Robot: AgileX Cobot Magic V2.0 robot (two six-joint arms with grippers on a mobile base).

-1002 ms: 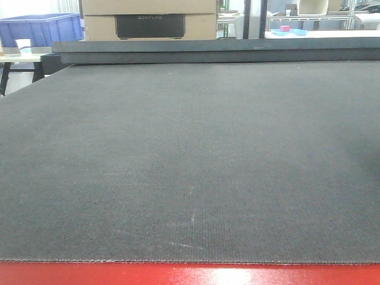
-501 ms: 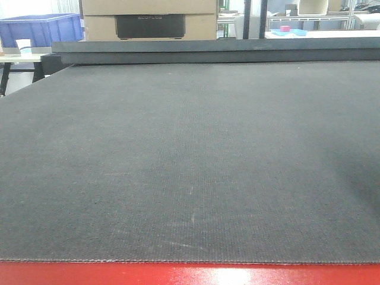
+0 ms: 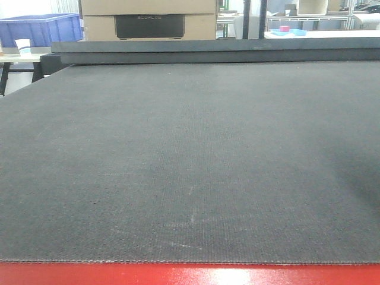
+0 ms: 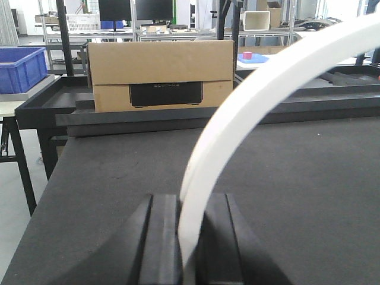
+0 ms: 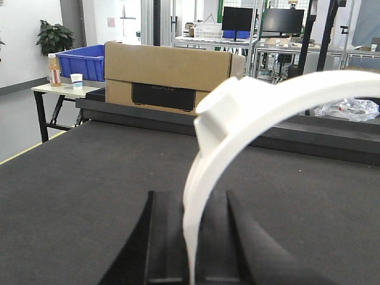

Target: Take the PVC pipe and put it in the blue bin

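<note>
Left claw (image 4: pixel 190 206) and right claw (image 5: pixel 190 205) each tight around white PVC pipe (image 4: pixel 255 92); ECOFLOW-marked cardboard box (image 4: pixel 160 62) behind.

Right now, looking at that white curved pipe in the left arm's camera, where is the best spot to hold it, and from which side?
Probably the lower end of the PVC pipe, squeezed across its two flanks, which is how the left gripper has it, jaws shut on that end. There the pipe looks narrow and nearly straight. Higher up it arcs away to the right, so a grip there would likely twist.
</note>
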